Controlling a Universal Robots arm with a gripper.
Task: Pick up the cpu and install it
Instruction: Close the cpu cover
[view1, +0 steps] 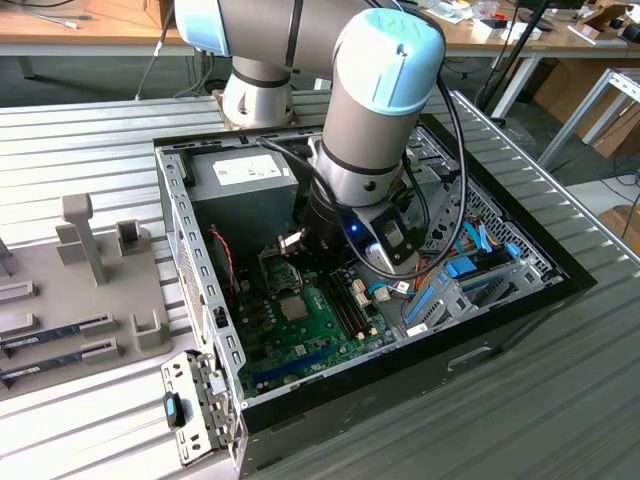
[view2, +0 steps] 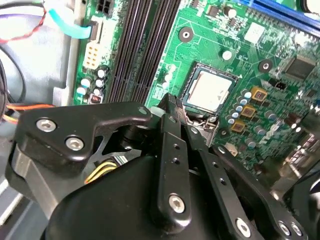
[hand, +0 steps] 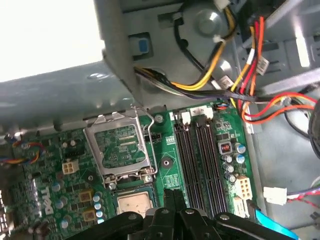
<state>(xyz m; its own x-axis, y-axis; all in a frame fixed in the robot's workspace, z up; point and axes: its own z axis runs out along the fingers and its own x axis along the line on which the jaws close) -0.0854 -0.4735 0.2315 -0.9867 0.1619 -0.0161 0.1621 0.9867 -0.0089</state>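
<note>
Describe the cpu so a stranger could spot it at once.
In the open computer case, find the green motherboard. Next to its raised socket lid, by the gripper, lies the cpu: a flat silver square, unlike the long dark memory slots alongside.

The arm's end effector (view1: 300, 256) hangs inside the open computer case (view1: 400, 392), over the green motherboard (view1: 322, 332).

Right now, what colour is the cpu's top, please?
The cpu top is silver-grey, clearest in the second wrist view.

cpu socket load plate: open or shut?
Open: in the first wrist view the load plate stands flipped back, the cpu lying uncovered beside it.
</note>
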